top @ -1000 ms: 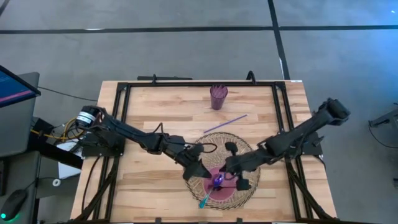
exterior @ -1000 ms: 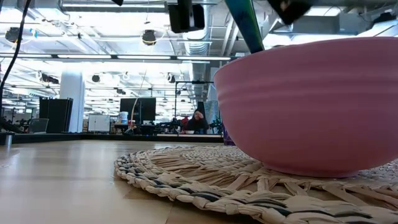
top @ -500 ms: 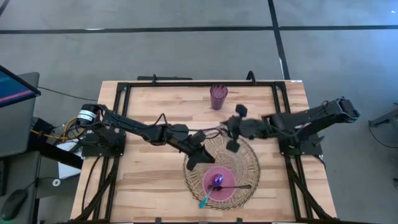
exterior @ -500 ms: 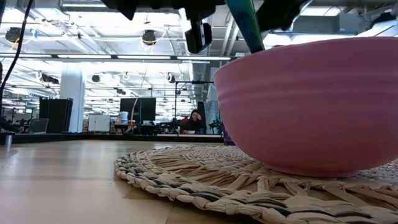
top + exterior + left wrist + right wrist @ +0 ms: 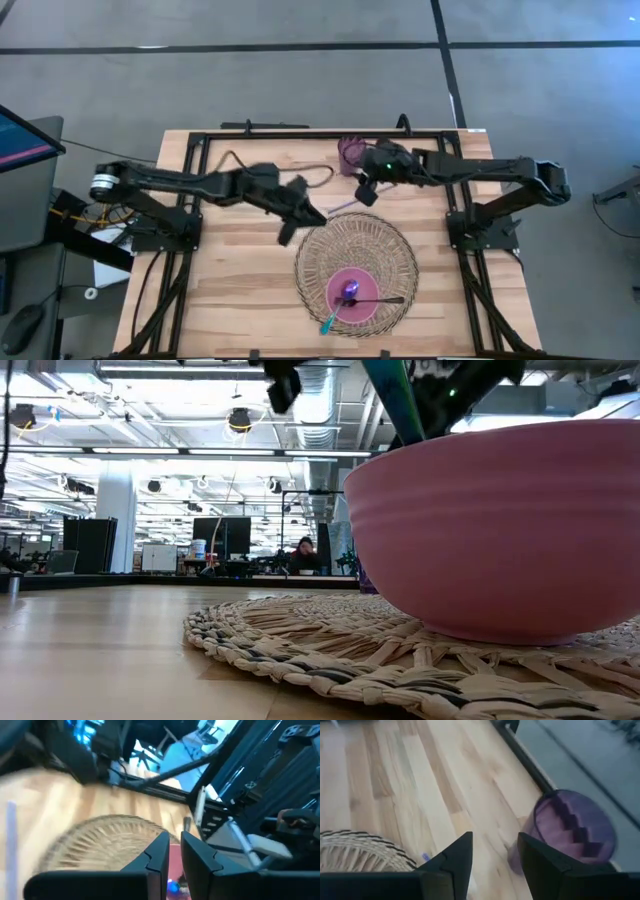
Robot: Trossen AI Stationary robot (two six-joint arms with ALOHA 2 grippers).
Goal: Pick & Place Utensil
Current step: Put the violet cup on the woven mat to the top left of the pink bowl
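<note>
A pink bowl (image 5: 355, 298) stands on a round woven mat (image 5: 357, 262) near the table's front edge. In it lies a dark utensil across the rim. A teal-handled utensil (image 5: 328, 322) leans over the bowl's near left rim. A thin purple stick (image 5: 362, 199) lies flat on the wood beyond the mat. A purple cup (image 5: 351, 154) stands at the far edge. My right gripper (image 5: 365, 190) hovers open just near of the cup (image 5: 572, 827). My left gripper (image 5: 298, 218), its fingers a narrow gap apart, is off the mat's far left and holds nothing.
A black metal frame (image 5: 300, 133) runs along the table's far edge and down both sides. Bare wood lies left of the mat (image 5: 240, 290). In the low view the bowl (image 5: 500, 530) fills the right half, with the room behind it.
My right gripper has left the bowl and gone toward the table's far edge, ending beside the purple cup. The dark utensil stays lying in the bowl. My left gripper has drawn back from the bowl's left rim toward the far left, off the mat.
</note>
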